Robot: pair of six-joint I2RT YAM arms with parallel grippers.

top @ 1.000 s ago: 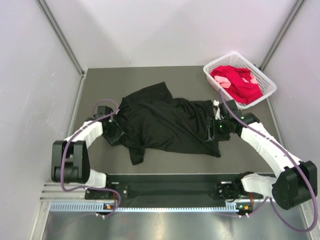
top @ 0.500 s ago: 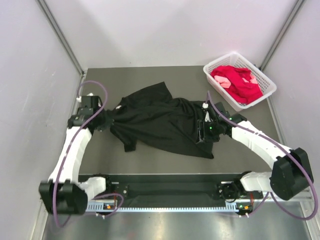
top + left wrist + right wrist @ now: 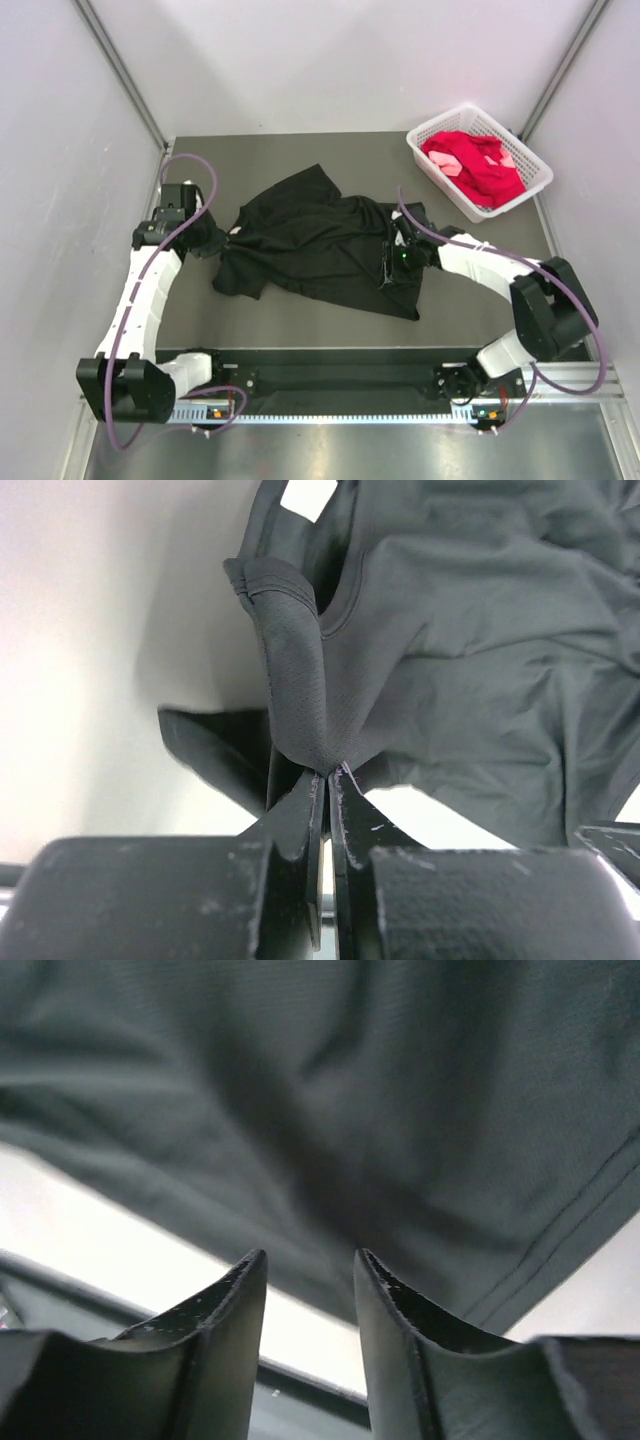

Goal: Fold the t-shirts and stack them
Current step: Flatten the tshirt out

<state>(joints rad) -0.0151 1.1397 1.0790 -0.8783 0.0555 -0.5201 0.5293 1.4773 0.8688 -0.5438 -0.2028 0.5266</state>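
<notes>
The large black t-shirt (image 3: pixel 310 245) lies crumpled across the middle of the table. My left gripper (image 3: pixel 222 241) is at its left edge, shut on a fold of the fabric. In the left wrist view the jaws (image 3: pixel 328 772) pinch a hemmed edge of the black t-shirt (image 3: pixel 450 630) and the cloth stretches away from them. My right gripper (image 3: pixel 388 268) is over the shirt's right part, open. In the right wrist view (image 3: pixel 310 1260) nothing lies between the fingers, and the black t-shirt (image 3: pixel 330 1080) fills the view beyond them. The red t-shirt (image 3: pixel 480 160) and the pink one (image 3: pixel 447 165) lie in the basket.
The white lattice basket (image 3: pixel 533 185) stands at the table's back right corner. Grey walls close in the table on the left, back and right. A white label (image 3: pixel 308 495) shows inside the black shirt's collar.
My left arm has swung out to the back left, pulling the shirt's left edge with it. My right gripper has moved left over the shirt. The whole shirt has shifted left.
</notes>
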